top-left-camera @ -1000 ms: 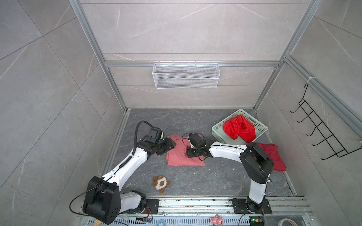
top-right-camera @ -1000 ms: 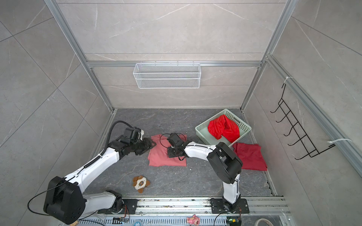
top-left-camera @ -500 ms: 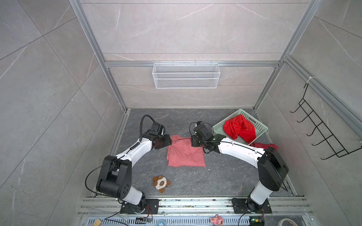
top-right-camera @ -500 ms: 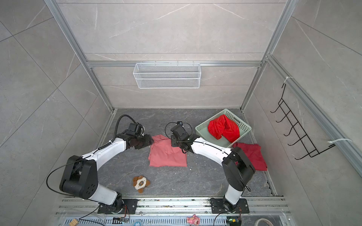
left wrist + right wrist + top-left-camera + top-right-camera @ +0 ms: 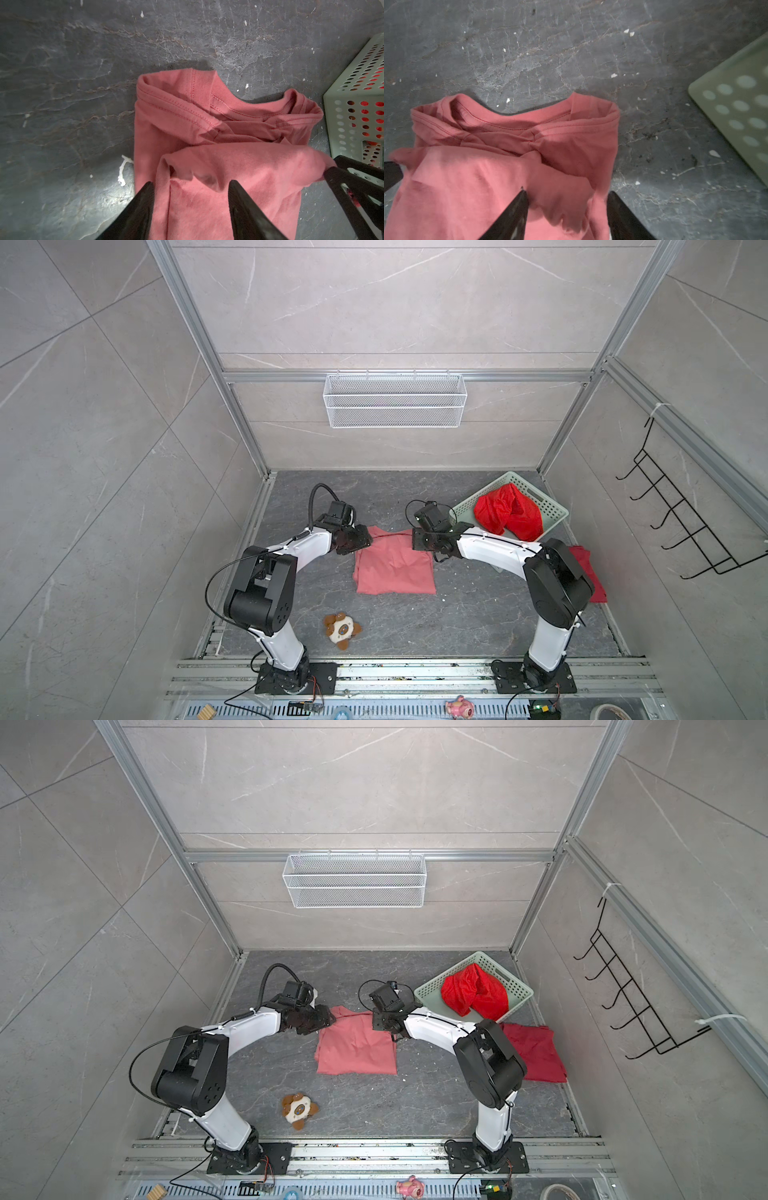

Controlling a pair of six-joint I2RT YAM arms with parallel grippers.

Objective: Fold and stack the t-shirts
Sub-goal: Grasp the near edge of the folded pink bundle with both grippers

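Observation:
A salmon-pink t-shirt (image 5: 395, 572) (image 5: 357, 1052) lies folded flat mid-floor, collar toward the back wall. My left gripper (image 5: 360, 540) (image 5: 191, 182) is at its far left corner and my right gripper (image 5: 419, 540) (image 5: 568, 192) at its far right corner. Both stand open over a loose upper layer of the salmon cloth (image 5: 239, 166) (image 5: 477, 176) that lies just short of the collar. A bright scarlet t-shirt (image 5: 509, 512) is bunched in the green basket (image 5: 548, 506). A dark crimson t-shirt (image 5: 536, 1052) lies flat on the floor at the right, partly behind my right arm.
A small brown-and-white plush toy (image 5: 341, 630) sits on the floor in front of the salmon shirt. The basket's corner (image 5: 353, 93) is close to the shirt's right side. A white wire shelf (image 5: 395, 400) hangs on the back wall and a black hook rack (image 5: 681, 522) on the right wall.
The right gripper has moved from the middle of the salmon shirt to its far right corner near the collar. The right jaws have opened wider.

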